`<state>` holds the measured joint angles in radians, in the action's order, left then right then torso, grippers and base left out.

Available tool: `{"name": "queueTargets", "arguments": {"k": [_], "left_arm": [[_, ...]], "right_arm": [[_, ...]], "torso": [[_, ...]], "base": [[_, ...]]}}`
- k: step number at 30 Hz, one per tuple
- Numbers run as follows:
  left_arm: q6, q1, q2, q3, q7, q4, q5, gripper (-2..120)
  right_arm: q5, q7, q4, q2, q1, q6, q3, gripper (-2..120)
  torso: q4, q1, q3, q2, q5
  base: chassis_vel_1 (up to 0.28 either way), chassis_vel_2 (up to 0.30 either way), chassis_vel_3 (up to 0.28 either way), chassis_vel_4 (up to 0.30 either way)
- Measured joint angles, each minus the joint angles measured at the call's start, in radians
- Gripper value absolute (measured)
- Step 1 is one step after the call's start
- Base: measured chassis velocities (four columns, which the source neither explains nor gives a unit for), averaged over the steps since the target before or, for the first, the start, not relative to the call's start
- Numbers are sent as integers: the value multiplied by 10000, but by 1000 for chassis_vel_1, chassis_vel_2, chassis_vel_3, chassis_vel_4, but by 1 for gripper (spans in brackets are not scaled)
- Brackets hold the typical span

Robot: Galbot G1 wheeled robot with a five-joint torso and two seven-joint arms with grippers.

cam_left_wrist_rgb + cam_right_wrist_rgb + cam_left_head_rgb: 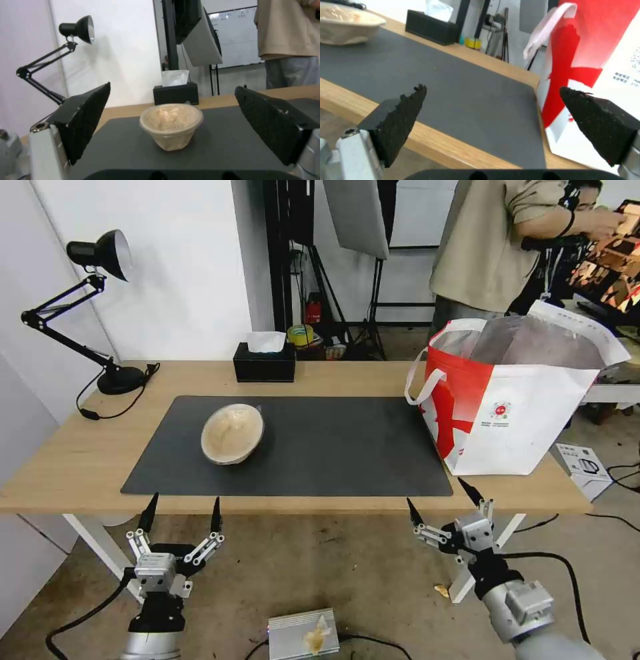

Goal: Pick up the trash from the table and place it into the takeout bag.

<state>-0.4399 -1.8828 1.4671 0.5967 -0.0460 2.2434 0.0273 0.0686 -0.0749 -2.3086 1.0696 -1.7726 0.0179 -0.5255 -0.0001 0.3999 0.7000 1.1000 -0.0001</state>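
The beige paper-pulp bowl (233,433) is resting on the dark grey mat (347,447), left of the mat's centre, upright, its mouth facing up. No other trash is lying on the table (73,460). The takeout bag (513,407) is standing upright at the table's right end, its base just right of the mat's right edge, mouth gaping and foil lining exposed, well apart from the bowl.

The left gripper (181,507) is hovering above and in front of the near table edge, jaws spread wide and holding nothing; in the left wrist view the bowl (171,125) is sitting squarely between its two pads. The right gripper (443,497) is waiting near the bag's front corner, also above table level, jaws wide and empty.

Judgement: the step in hand is the approach to the bowl by the left arm. To do it well, the gripper is needing to stay clear of the table edge while advancing. A thin pulp wall is likely to buckle, so a light pinch on the rim is advisable. The bowl may slide or tip if nudged from one side.

A black tissue box (265,361) and a desk lamp (100,253) are standing at the rear, out of the path.
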Motion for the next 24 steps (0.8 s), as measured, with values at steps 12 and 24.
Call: {"name": "queueTargets", "arguments": {"k": [12,24], "left_arm": [[11,12,-29,-98,14,-9,35,100],[28,57,-22,-138,23,-19,85,100]], "right_arm": [[-377,53,-10,251,-195,-651,151,100],[-455,187,-35,200,-216,-808,255,100]], "torso": [[1,0,0,0,0],[1,1,0,0,0]], "base": [[0,0,0,0],[0,0,0,0]]}}
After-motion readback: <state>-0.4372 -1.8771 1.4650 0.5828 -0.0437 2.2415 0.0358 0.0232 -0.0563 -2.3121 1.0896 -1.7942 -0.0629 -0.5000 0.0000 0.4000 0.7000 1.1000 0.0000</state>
